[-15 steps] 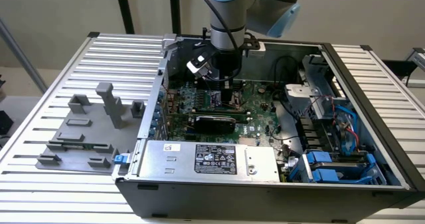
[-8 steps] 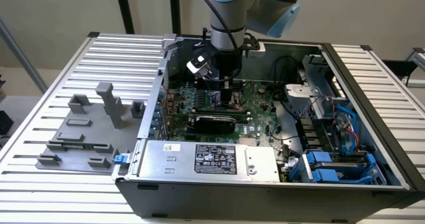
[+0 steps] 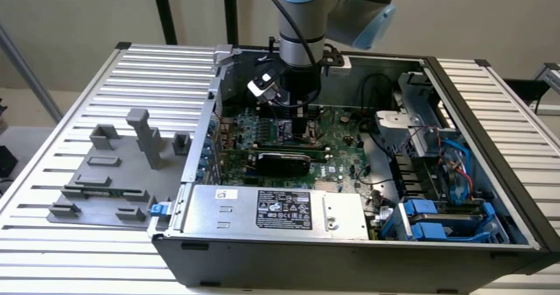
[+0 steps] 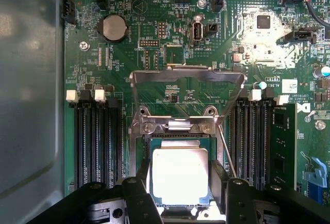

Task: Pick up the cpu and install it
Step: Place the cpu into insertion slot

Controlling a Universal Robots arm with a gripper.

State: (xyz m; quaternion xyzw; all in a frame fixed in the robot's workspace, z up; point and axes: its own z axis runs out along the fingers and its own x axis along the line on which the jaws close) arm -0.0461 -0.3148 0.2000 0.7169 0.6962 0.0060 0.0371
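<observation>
The cpu (image 4: 179, 175), a flat square chip with a shiny silver top, sits between my two black fingers (image 4: 138, 193), which press on its opposite edges. My gripper (image 4: 179, 185) is shut on it, right over the black-framed socket (image 4: 146, 146) on the green motherboard. The socket's metal load plate (image 4: 186, 77) is flipped up and open beyond the chip. I cannot tell whether the chip rests in the socket or hovers just above it. In the exterior view my gripper (image 3: 293, 115) reaches straight down into the open computer case.
Memory slots (image 4: 98, 141) flank the socket on both sides, and a thin retention lever (image 4: 227, 149) runs beside it. A coin battery (image 4: 112, 28) lies farther off. The power supply (image 3: 280, 210), an expansion card (image 3: 280, 158) and cables crowd the case. Grey fixture blocks (image 3: 114, 170) stand outside, on the exterior view's left.
</observation>
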